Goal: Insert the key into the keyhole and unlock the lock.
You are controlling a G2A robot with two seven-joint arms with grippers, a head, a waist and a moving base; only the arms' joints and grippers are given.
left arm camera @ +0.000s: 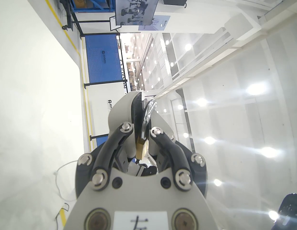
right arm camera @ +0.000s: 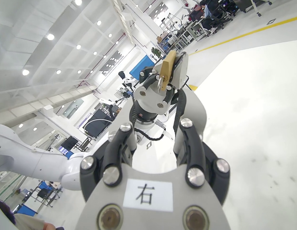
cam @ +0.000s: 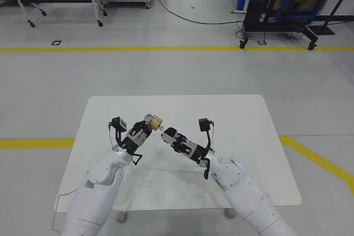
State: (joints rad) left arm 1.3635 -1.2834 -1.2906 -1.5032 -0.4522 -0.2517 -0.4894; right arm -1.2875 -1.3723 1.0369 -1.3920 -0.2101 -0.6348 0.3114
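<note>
1. Brass and steel made the lock hard and stiff, and I judge it small but dense. Its faces looked smooth, so probably slippery; a grip on the flat sides seemed safest.
2. Your left jaws were clamped on the lock and held it in the air above the tabletop, not resting on it.
3. Your right jaws stood apart with nothing between them, just beside the lock and facing its end.
4. A small silver piece showed at that end; you could not tell if it was the key or the shackle.
5. If it was the key, take it by the flat head and turn gently, since a thin key may bend.
6. Both arms reached in over the tabletop's near edge. The two jaws were close together, so short moves seemed wise.
</note>
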